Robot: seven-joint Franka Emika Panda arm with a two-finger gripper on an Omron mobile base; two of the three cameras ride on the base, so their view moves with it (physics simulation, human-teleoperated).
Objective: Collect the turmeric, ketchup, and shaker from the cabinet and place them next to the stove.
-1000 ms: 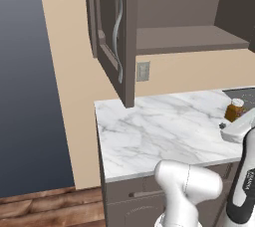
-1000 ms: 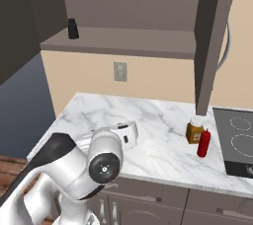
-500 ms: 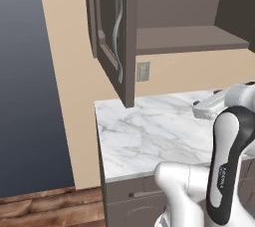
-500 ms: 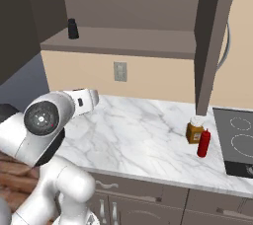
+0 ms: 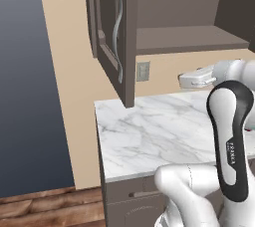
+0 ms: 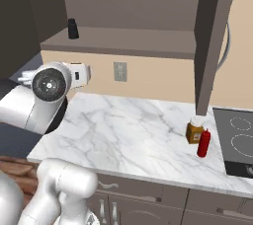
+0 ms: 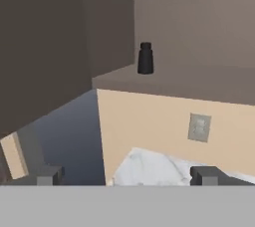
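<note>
Gripper (image 7: 127, 175) spread wide, empty, below cabinet (image 6: 148, 2) shelf; black shaker (image 7: 145, 58) on shelf; turmeric (image 6: 194, 130), ketchup (image 6: 203, 142) beside stove (image 6: 237, 140); wall outlet (image 6: 120, 71) near

Occlusions and crops:
- Stove (image 6: 237, 140): cut off by the right edge of the right base view; far side out of frame.
- Cabinet (image 6: 148, 46): top cropped in the right base view; open door edge hides part of the wall behind it.
- Shaker (image 7: 145, 58): small and dark; no detail resolvable.
- Turmeric (image 6: 194, 131): label too small to read; ketchup (image 6: 203, 143) overlaps its lower right corner.
- Fingers (image 7: 48, 175): tips alone rise at the bottom of the hand view.
- Bench (image 5: 149, 131): right part hidden by the arm in the left base view.
</note>
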